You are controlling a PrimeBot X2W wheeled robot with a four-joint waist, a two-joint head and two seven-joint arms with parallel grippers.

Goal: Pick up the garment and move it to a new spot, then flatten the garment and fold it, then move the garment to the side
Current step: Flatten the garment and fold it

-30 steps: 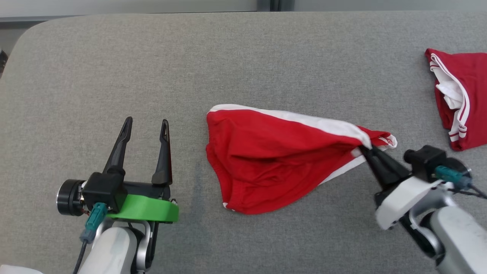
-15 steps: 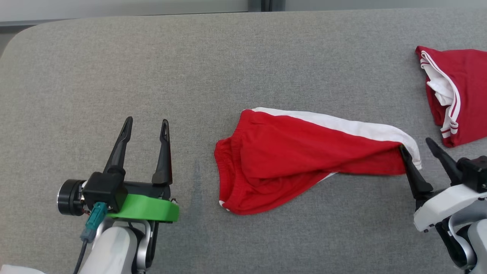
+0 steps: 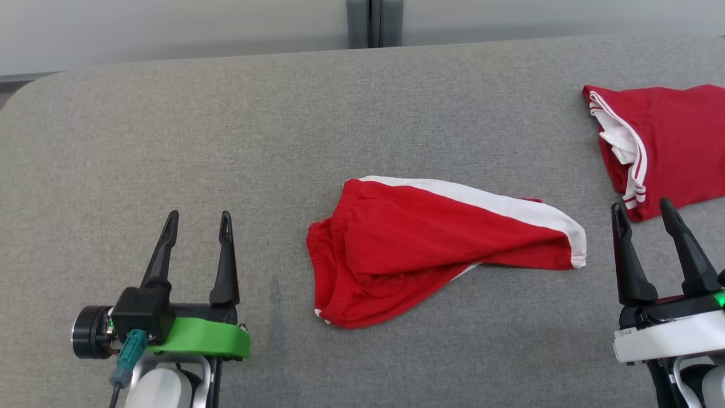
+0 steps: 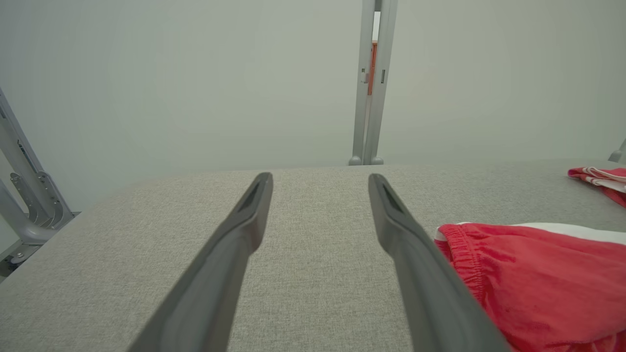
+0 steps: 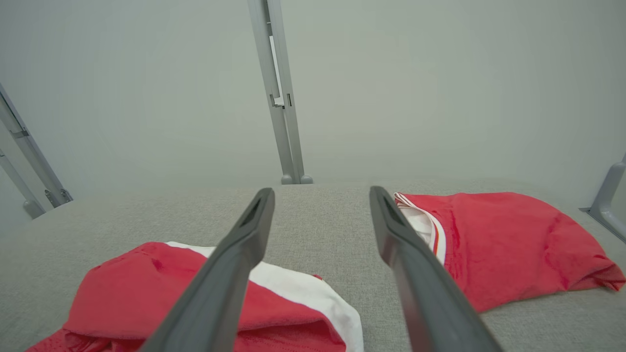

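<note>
The garment (image 3: pixel 430 246) is a pair of red shorts with a white side stripe, lying loosely folded in the middle of the grey padded table; it also shows at the right of the left wrist view (image 4: pixel 538 274) and at the lower left of the right wrist view (image 5: pixel 161 288). My right gripper (image 3: pixel 644 209) stands open just right of the garment's white-edged end, apart from it, with nothing between its fingers. At the lower left my left gripper (image 3: pixel 197 218) is open and empty, a short way left of the garment's waistband.
A second red garment (image 3: pixel 657 141) with white trim lies at the table's far right, just beyond my right gripper's fingertips, and is seen too in the right wrist view (image 5: pixel 508 244). The grey table (image 3: pixel 170 130) ends at a pale wall behind, with a metal post (image 3: pixel 369 22).
My right gripper has opened and let go of the garment's end, then drawn back to the right. The garment has dropped flat on the table. The head camera has tilted.
</note>
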